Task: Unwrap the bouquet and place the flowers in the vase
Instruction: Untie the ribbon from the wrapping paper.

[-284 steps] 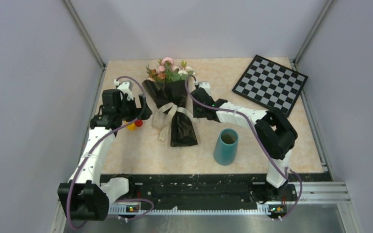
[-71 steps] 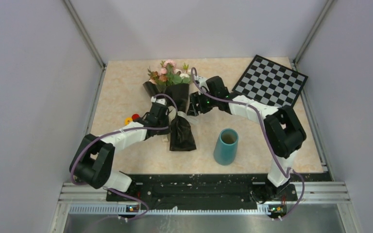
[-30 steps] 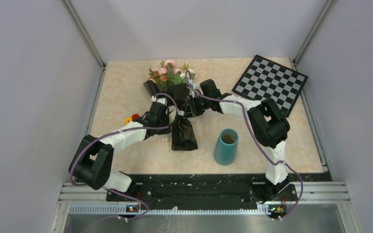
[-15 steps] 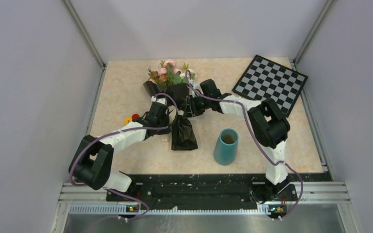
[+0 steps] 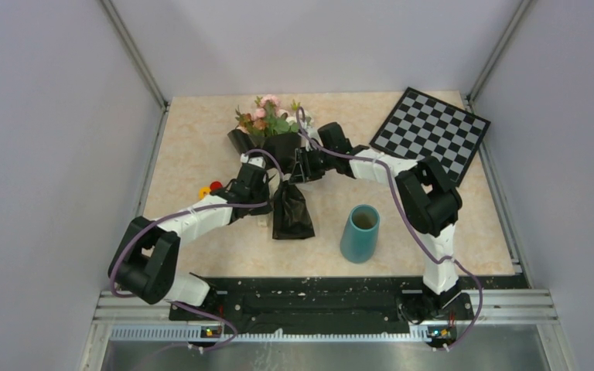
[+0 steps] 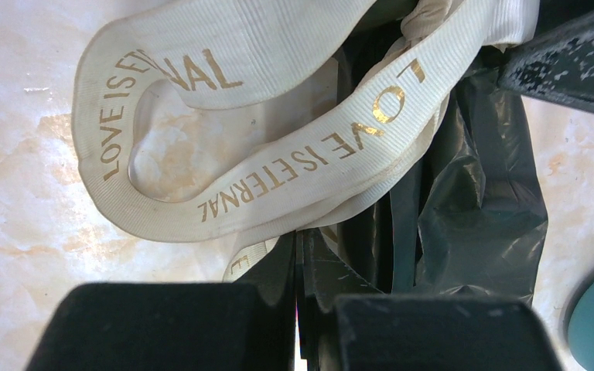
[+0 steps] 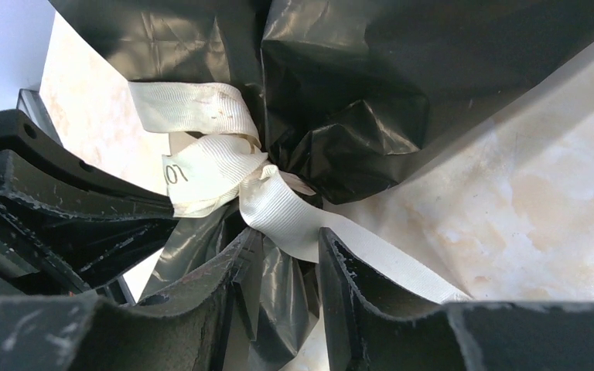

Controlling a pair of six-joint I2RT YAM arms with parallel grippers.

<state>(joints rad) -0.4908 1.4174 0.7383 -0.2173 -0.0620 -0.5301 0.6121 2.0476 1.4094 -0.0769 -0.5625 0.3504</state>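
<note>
Bouquet [image 5: 282, 182]: mid-table, flowers [image 5: 271, 116] at the far end, wrapped and tied. Left gripper [image 6: 300, 309]: in from the left edge since the earliest frame, closed tight at the ribbon [image 6: 294, 170]; I cannot tell whether it pinches anything. Right gripper [image 7: 282, 255]: parted, a ribbon strand loose between its fingers. The knot lies in plain view on the black paper. Vase [image 5: 360, 232]: upright, near right. Checkerboard [image 5: 431, 135]: far right.

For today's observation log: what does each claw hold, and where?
Left claw: shut beside the ribbon, hold unclear. Right claw: open astride a ribbon tail, gripping nothing.
</note>
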